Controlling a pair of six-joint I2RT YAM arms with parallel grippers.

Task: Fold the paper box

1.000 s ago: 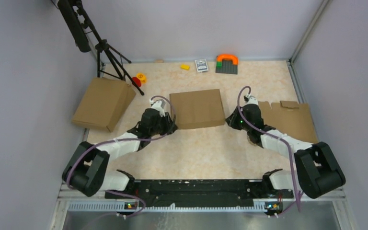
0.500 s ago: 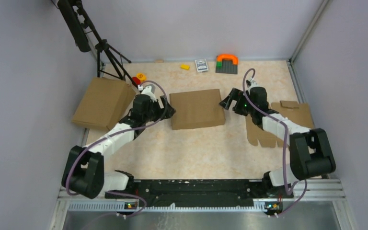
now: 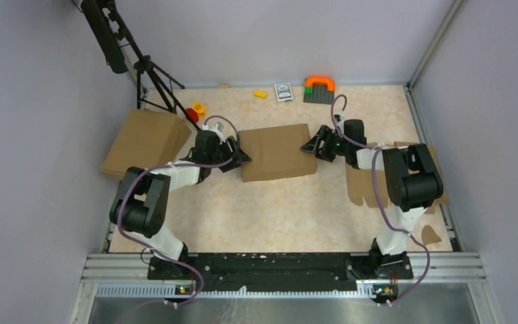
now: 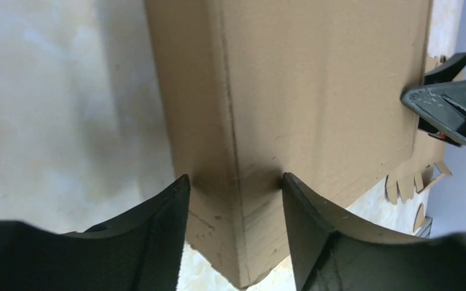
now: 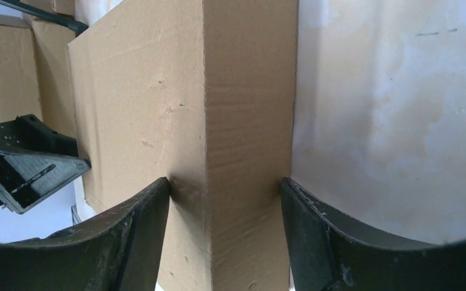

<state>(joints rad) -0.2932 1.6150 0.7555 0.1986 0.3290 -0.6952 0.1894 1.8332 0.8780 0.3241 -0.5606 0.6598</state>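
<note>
Both arms have swung in since a second ago, and each gripper now meets a short side of the paper box, which has barely shifted.

From above, the box is a shallow, plain brown rectangle, closed and flat-topped, lying in the middle of the mottled beige table. The left gripper sits at its 9 o'clock edge and the right gripper at its 3 o'clock edge. Bare table lies open at 6 o'clock. A second brown box lies apart at 9 o'clock, and a flat notched cardboard blank lies just beyond the right gripper at 4 o'clock.

At the left wrist, the left gripper has its dark curved fingers closing on the box, one tip on the side wall, the other on the top face, the creased corner edge between them. The cardboard is matte and faintly ribbed. The right gripper shows at the far edge, at 3 o'clock.

At the right wrist, the right gripper is closing on the box likewise across a sharp fold, both tips touching cardboard. The left gripper appears at 9 o'clock.
</note>
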